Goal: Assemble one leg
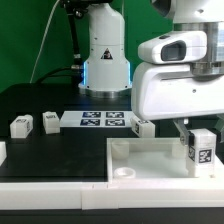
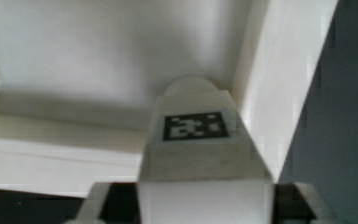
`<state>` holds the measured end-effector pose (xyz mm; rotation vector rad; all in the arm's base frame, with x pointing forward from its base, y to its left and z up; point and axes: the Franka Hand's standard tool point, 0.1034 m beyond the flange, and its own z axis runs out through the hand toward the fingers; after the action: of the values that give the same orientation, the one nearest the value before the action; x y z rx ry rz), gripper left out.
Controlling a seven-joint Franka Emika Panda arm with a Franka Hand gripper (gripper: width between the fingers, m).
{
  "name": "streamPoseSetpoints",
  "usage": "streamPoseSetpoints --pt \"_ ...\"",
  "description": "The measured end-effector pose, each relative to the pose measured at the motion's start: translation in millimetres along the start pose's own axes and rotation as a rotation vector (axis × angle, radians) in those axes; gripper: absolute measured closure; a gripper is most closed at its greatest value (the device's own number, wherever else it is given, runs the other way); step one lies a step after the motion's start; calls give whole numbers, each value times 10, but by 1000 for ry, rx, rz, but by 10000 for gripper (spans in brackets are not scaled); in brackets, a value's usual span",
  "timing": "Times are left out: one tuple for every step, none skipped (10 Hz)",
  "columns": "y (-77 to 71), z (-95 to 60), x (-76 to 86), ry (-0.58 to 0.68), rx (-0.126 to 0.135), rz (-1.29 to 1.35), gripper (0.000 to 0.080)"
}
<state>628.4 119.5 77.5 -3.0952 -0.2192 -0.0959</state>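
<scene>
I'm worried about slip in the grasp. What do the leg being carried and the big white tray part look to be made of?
The leg, held in the hand, looks like white plastic with a matte, even surface; its tag seems a flat printed label. The tray also looks like plastic, smooth and slightly glossy, with soft highlights along its rim. Neither material can be confirmed from looks alone.

The leg [image 1: 201, 147] in my gripper [image 1: 197, 128] looks like smooth matt white plastic with a printed black-and-white tag, the tray [image 1: 160, 150] is the same plastic, and the table [image 1: 50, 100] is matt black.
</scene>
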Motion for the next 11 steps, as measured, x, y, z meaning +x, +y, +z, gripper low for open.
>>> streamPoseSetpoints --pt "-3 0 0 0 2 189 509" --pt "5 1 -1 0 4 323 509" --pt "13 1 -1 0 3 467 509" --pt "19 2 -2 -1 2 610 509" --pt "25 4 -7 -1 3 805 509" --pt "20 6 -11 0 4 962 509" --pt "22 6 -13 0 1 1114 509" --pt "-1 8 -18 1 -2 1205 509" --pt "-15 5 -21 4 -7 1343 508" --pt "-11 4 -21 4 -6 1451 508" --pt "-7 4 -21 3 -3 1522 508"
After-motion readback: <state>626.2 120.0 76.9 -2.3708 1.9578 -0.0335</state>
